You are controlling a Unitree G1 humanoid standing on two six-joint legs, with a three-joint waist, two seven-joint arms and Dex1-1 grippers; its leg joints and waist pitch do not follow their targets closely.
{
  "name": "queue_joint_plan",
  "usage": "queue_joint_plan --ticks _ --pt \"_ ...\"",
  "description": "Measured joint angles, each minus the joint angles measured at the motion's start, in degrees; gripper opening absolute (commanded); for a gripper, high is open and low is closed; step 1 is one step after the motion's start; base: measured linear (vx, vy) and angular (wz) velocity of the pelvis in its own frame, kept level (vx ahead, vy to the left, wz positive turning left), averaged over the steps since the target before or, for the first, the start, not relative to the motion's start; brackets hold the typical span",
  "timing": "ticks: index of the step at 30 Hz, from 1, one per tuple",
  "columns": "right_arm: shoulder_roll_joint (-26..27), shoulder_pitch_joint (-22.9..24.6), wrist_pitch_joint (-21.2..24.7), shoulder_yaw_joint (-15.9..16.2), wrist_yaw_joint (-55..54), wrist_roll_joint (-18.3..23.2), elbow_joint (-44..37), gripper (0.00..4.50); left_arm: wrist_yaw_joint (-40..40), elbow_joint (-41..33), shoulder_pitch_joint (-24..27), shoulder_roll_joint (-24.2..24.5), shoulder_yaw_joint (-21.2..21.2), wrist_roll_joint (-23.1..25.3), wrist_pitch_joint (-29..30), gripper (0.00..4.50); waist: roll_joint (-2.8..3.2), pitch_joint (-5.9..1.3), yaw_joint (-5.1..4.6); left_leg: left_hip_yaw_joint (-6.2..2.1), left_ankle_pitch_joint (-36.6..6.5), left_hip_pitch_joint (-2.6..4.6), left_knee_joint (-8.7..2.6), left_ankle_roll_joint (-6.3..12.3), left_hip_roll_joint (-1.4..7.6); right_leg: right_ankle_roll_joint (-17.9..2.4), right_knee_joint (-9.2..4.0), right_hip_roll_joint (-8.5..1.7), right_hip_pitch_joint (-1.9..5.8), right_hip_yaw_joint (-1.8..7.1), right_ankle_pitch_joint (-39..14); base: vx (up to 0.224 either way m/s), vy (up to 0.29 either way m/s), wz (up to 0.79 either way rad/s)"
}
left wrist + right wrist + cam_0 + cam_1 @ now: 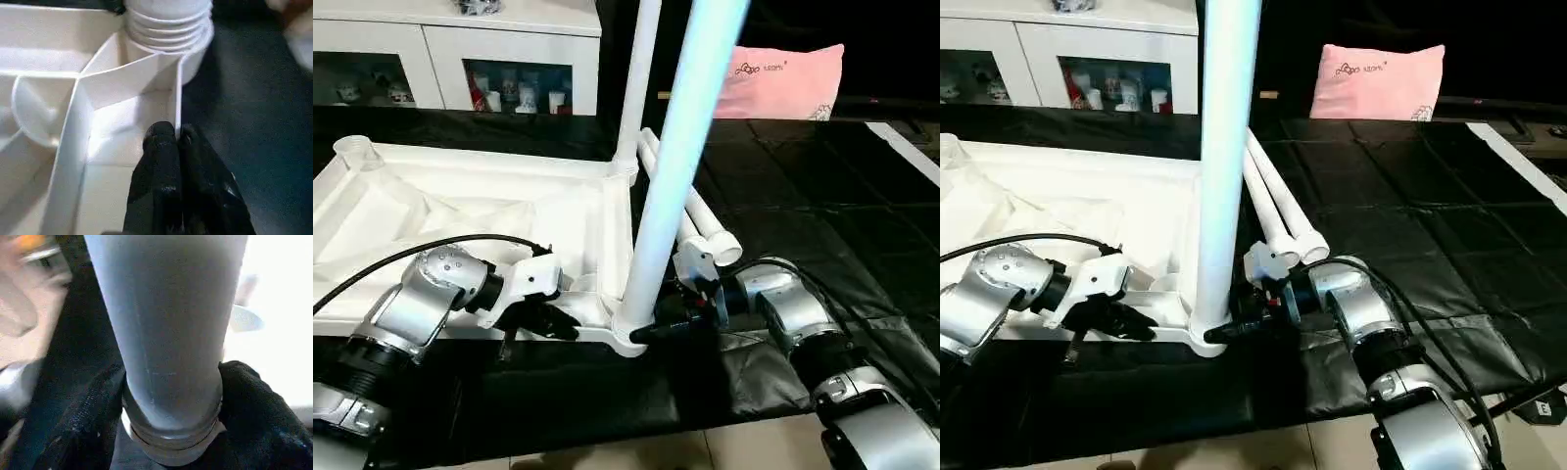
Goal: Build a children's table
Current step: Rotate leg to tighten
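Lying upside down on the black sheet (822,196), the white tabletop (460,211) is seen with its ribbed underside facing up. A round socket (352,150) is seen at its far left corner. At the near right corner, one long white leg (680,157) is stood upright in its socket, with its threaded end seen at the socket in the left wrist view. A second leg (638,83) is stood upright at the far right corner. Two more legs (1278,211) are laid flat on the black sheet, side by side, just beside the right edge of the tabletop.

The left tool (178,142) is closed tight on the thin wall of the tabletop near the corner with the near leg. One black finger is placed on each side of that wall. The left arm (421,299) is stretched in from the left, with a black cable looped over it.

The right tool (171,396) is set around the bottom of the near leg, close to the socket. Its black fingers (264,416) are pressed on both sides of the leg, so the leg is held between them. The right arm (793,313) is reached in from the right.

Behind the black sheet, a white cabinet (440,49) with glass doors is seen, and small things are kept inside it. A pink pillow (788,83) is seen at the back on the right.
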Motion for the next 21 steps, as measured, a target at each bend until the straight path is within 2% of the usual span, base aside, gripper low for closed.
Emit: queue_joint_plan --ticks 3,5,8,11,16,18,21 --pt "2.2 0.0 2.3 -2.2 -7.7 -0.2 0.8 2.65 4.4 -0.1 0.4 -1.6 1.6 0.0 3.6 0.0 -0.07 -0.04 -1.09 0.0 0.0 0.06 0.03 -0.02 0.01 0.1 0.0 0.04 0.0 0.04 0.0 0.0 0.0 0.0" --pt "5.3 -0.5 3.2 -4.6 -16.6 -0.2 2.4 2.65 9.4 -0.1 0.5 -3.7 3.5 0.2 7.3 0.0 -0.16 -0.07 -2.41 -0.02 0.0 0.09 0.06 -0.07 0.08 0.1 0.02 0.12 -0.02 0.04 0.0 0.0 0.0 0.0" --pt "9.3 -2.5 4.1 -7.1 -28.4 -0.4 5.2 2.65 16.3 -0.5 0.4 -7.7 5.4 1.2 12.2 0.0 -0.15 -0.07 -3.41 -0.03 0.1 0.11 0.03 -0.1 0.13 0.1 0.05 0.18 -0.04 0.03 0.0 0.0 0.0 0.0" --pt "12.1 -4.4 5.0 -8.4 -37.4 -1.4 6.7 2.65 21.8 -1.0 -0.3 -10.6 6.2 2.5 15.5 0.0 -0.15 -0.08 -3.42 -0.03 0.1 0.11 -0.03 -0.11 0.14 0.1 0.04 0.2 -0.04 0.03 0.0 0.0 0.0 0.0" --pt "14.0 -5.8 4.6 -8.9 -44.4 -3.1 8.0 2.65 26.7 -1.1 -1.4 -13.3 6.6 3.5 18.5 0.0 -0.16 -0.08 -3.24 0.0 0.1 0.01 0.01 -0.1 0.11 0.1 -0.05 0.17 -0.03 0.04 0.0 0.0 0.0 0.0" --pt "14.0 -5.7 4.2 -8.9 -44.5 -3.0 8.2 3.2 26.9 -1.0 -1.5 -13.4 6.6 3.5 18.6 0.0 -0.15 -0.07 -3.12 0.01 0.1 0.01 0.0 -0.09 0.11 0.1 -0.07 0.17 -0.03 0.04 0.0 0.0 0.0 0.0" --pt "14.0 -5.7 3.9 -8.9 -44.4 -3.0 8.2 3.44 26.8 -1.0 -1.5 -13.3 6.4 3.7 18.4 0.0 -0.15 -0.07 -3.04 0.0 0.1 0.01 -0.01 -0.1 0.12 0.1 -0.07 0.17 -0.04 0.03 0.0 0.0 0.0 0.0"
